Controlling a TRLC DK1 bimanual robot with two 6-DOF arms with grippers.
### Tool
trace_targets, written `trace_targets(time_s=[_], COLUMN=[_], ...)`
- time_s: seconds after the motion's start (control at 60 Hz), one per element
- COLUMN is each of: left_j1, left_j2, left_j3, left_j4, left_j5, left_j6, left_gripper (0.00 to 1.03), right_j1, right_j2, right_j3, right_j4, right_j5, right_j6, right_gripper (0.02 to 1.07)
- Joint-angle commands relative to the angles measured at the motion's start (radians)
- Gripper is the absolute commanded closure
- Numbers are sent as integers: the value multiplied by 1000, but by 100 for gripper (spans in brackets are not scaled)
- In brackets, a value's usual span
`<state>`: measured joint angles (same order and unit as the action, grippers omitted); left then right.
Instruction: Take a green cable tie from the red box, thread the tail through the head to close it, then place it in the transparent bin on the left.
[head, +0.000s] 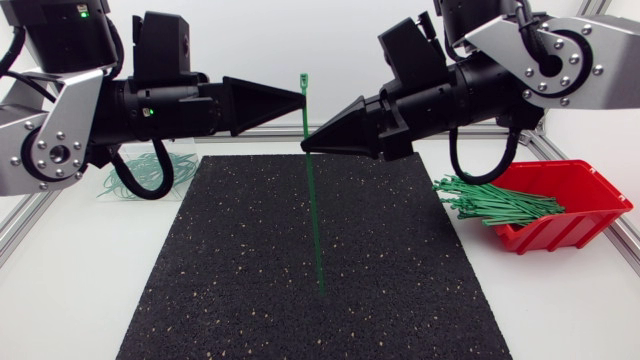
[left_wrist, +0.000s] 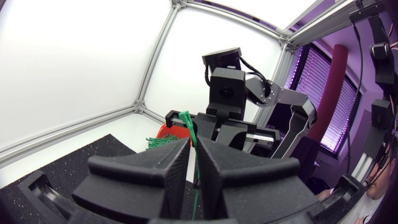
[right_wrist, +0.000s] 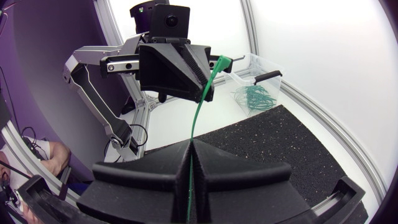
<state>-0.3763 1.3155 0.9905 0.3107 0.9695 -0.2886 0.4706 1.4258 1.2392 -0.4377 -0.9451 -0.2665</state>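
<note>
Left pincer (head: 300, 96) and right pincer (head: 306, 147) pinch upright green cable tie (head: 314, 220) mid-air.

Cable tie (head: 312, 200) upright over mat (head: 250, 280), box (head: 585, 228) right, bin (right_wrist: 261, 65) left

The left arm (head: 120, 110) hides part of the transparent bin (head: 112, 190) from above.

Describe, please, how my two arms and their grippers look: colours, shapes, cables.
The left arm and right arm have silver-grey plates with round screwed joints and black housings. Each carries a looping black cable. The left gripper and right gripper are matte black wedges tapering to a point. A green light glows on the left arm.
</note>
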Motion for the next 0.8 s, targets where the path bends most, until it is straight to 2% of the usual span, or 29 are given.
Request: trace_targets(time_s=[0.0, 0.167, 0.683, 0.783], left_j1=[-9, -9, -6, -4], left_j2=[-12, -7, -1, -1], left_j3=[14, 20, 17, 17], left_j4=[-1, -1, -4, -4], left_j5=[17, 17, 23, 24], left_j6=[-15, -15, -15, -15], left_gripper=[89, 87, 88, 94], right_j1=[11, 16, 5, 3], right_j2=[-8, -7, -4, -2], right_j3=[-29, -30, -27, -27], right_j4=[-7, -7, -6, -4], right_j5=[-3, -3, -1, -1], right_j6=[-16, -16, -16, -16], right_gripper=[102, 102, 102, 102])
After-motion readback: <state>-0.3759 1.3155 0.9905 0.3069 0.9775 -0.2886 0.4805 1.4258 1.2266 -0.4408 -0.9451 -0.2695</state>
